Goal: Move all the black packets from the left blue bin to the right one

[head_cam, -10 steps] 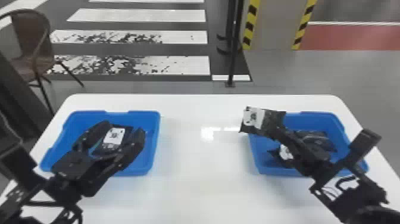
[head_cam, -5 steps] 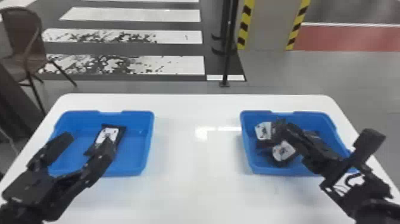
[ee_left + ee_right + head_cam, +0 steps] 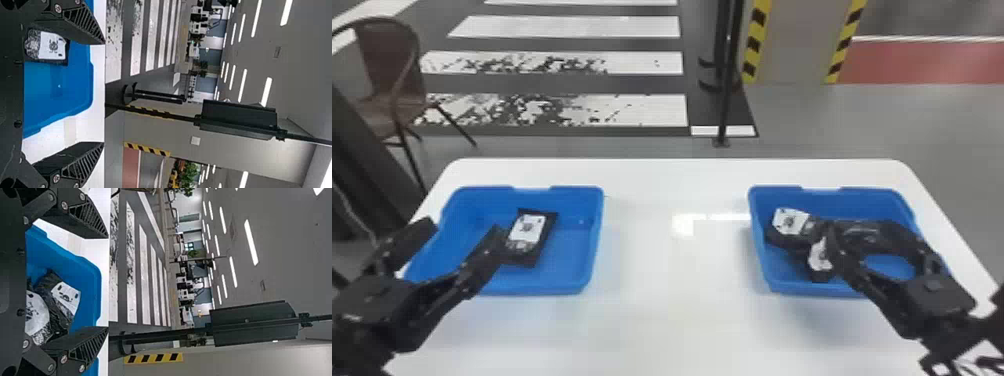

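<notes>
I'm holding my left hand [image 3: 464, 229] apart, likely for straddling the lone packet [image 3: 529, 229], left of centre; right hand [image 3: 107, 282], also apart, is hovering over the right bin [image 3: 872, 192].

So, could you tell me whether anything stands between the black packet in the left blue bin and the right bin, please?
The facing walls of the left bin and the right bin do; nothing visible stands on the table between them. The right end effector also overlaps the right bin in the head view.
</notes>
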